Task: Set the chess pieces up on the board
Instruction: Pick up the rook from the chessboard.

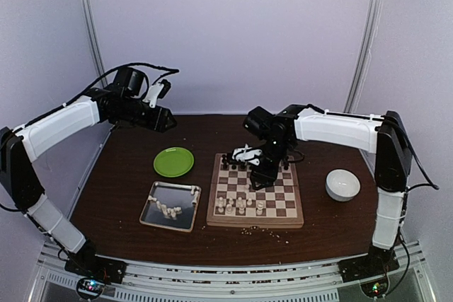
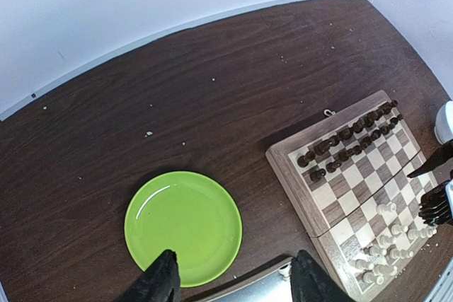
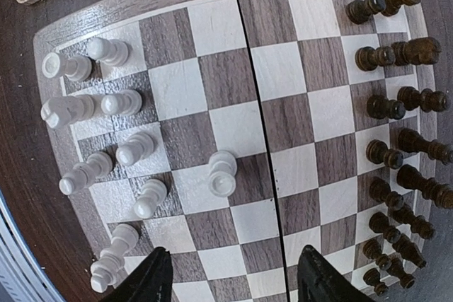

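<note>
Centrally, the chessboard [image 1: 255, 192] lies on the tabletop [image 1: 127, 167]. Dark chess pieces [image 3: 396, 104] fill its two far rows, and cream-white pieces [image 3: 106, 104] occupy part of its near rows. Further cream pieces [image 1: 168, 210] lie in the metal tray [image 1: 150, 211] beside it. Over the board hovers the right pincer [image 3: 233, 274], released and empty. Above the green plate [image 2: 182, 225] hangs the left pincer [image 2: 233, 277], likewise released.

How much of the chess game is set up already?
Done: the dark chess pieces stand in two rows along the chessboard's far edge, and some white chess pieces stand on the near side. In hand: nothing; the right gripper hangs open above the chessboard, the left gripper open over the green plate. Left: more white pieces wait in the metal tray.
</note>
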`<action>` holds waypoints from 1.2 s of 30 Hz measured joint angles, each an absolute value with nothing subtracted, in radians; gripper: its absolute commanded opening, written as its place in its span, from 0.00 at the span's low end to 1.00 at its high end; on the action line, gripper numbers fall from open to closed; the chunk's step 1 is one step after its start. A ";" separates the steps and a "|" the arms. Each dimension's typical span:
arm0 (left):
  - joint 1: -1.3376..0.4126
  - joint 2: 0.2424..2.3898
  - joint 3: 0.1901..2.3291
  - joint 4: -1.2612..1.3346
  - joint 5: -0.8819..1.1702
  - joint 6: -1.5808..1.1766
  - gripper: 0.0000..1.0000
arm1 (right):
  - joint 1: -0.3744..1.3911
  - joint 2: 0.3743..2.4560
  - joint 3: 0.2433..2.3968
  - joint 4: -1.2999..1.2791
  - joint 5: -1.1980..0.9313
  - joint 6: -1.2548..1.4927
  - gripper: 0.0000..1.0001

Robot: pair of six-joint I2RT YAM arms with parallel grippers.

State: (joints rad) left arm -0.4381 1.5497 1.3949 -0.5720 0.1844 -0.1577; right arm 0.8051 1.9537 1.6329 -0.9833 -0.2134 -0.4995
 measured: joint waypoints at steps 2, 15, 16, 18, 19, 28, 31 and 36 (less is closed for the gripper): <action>-0.438 1.546 1.395 -0.571 0.188 -0.159 0.55 | 0.810 1.974 1.655 -0.989 -0.205 -0.498 0.60; -0.438 1.545 1.395 -0.569 0.202 -0.163 0.55 | 0.814 2.069 1.731 -1.006 -0.212 -0.485 0.52; -0.438 1.544 1.395 -0.569 0.203 -0.163 0.55 | 0.814 2.075 1.736 -1.007 -0.214 -0.483 0.52; -0.438 1.545 1.395 -0.569 0.204 -0.163 0.55 | 0.814 2.087 1.746 -1.010 -0.222 -0.482 0.50; -0.438 1.545 1.395 -0.569 0.204 -0.163 0.55 | 0.814 2.093 1.751 -1.010 -0.226 -0.481 0.49; -0.438 1.545 1.395 -0.570 0.206 -0.163 0.55 | 0.814 2.139 1.786 -1.025 -0.259 -0.465 0.31; -0.438 1.545 1.395 -0.570 0.206 -0.163 0.55 | 0.814 2.148 1.795 -1.029 -0.268 -0.464 0.22; -0.438 1.545 1.395 -0.570 0.206 -0.163 0.55 | 0.814 2.150 1.795 -1.031 -0.274 -0.459 0.12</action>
State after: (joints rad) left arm -0.4381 1.5448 1.3949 -0.5697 0.2058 -0.1635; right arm 0.8143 2.1498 1.7954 -1.0309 -0.2745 -0.4591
